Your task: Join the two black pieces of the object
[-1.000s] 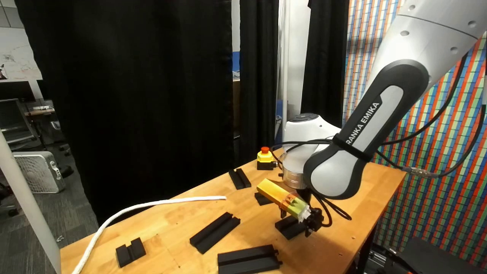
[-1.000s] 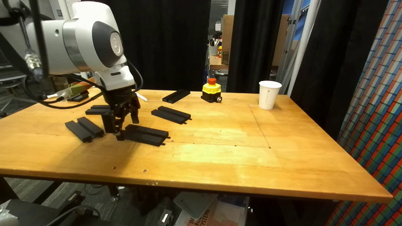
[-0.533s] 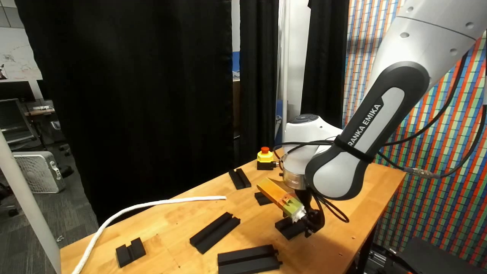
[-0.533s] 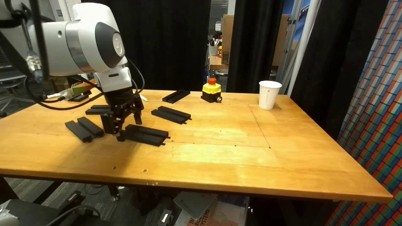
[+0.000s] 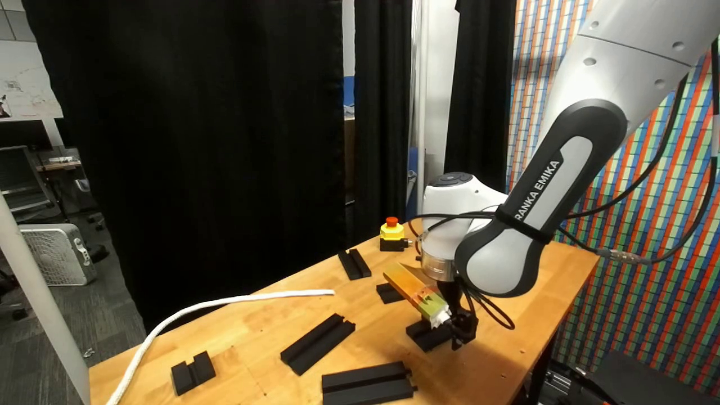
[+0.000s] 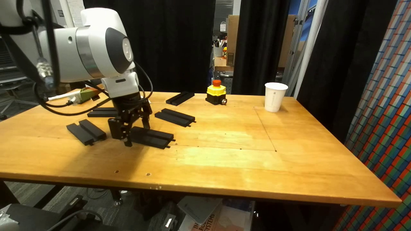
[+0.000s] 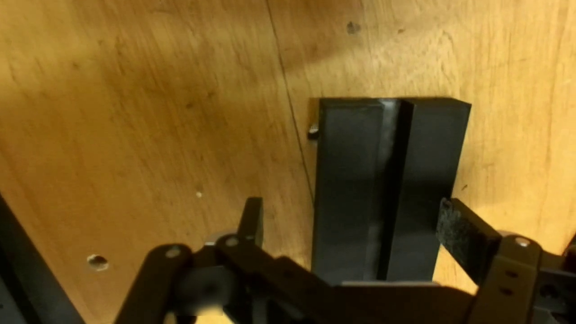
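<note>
Gripper [image 7: 351, 212]: fingers [image 7: 468, 240] spread wide apart; black piece [image 7: 348, 166] framed between, contact unclear.
Arm [image 5: 554, 180]: "RANKA EMIKA" can be read.
Cover [image 6: 209, 222]: "SYSTEMS" printed.

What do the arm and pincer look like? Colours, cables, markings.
Franka Emika Panda arm: white links, black covers, silver band, white "RANKA EMIKA" lettering, first letter hidden. Black strap around one link; black cables, one with a metallic connector. Robotiq pincer: black, two-fingered, blocky pads, pale screw heads.

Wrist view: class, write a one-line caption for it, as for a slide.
The open gripper frames a grooved black piece lying ungrasped on a wooden table.
</note>
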Controlling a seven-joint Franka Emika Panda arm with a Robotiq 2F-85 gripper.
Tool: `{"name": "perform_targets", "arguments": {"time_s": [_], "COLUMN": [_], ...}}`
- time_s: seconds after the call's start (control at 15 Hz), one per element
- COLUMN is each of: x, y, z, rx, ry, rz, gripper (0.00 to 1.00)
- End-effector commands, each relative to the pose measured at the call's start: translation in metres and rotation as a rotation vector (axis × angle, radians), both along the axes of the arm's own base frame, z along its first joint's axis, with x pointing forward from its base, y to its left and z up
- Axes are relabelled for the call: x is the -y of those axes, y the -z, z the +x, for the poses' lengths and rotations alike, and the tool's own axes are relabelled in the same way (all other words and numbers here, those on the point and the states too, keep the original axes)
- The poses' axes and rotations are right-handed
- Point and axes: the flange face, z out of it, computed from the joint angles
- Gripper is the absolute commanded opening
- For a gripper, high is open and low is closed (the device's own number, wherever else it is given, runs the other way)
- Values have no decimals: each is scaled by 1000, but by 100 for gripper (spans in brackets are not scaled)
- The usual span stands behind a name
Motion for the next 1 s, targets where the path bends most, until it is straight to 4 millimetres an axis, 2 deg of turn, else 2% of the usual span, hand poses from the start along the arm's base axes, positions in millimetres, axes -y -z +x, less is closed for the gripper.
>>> {"name": "perform_targets", "arguments": {"time_s": [0.0, 0.73, 0.8, 0.87, 0.93], "x": [1, 1, 0, 0, -1], "y": [-4, 10, 10, 9, 9], "z": [12, 16, 16, 17, 17], "rx": [43, 39, 38, 36, 36], "ry": [-12, -40, -48, -51, -54], "rz": [-7, 4, -1, -3, -2], "gripper": [100, 100, 75, 73, 66]}}
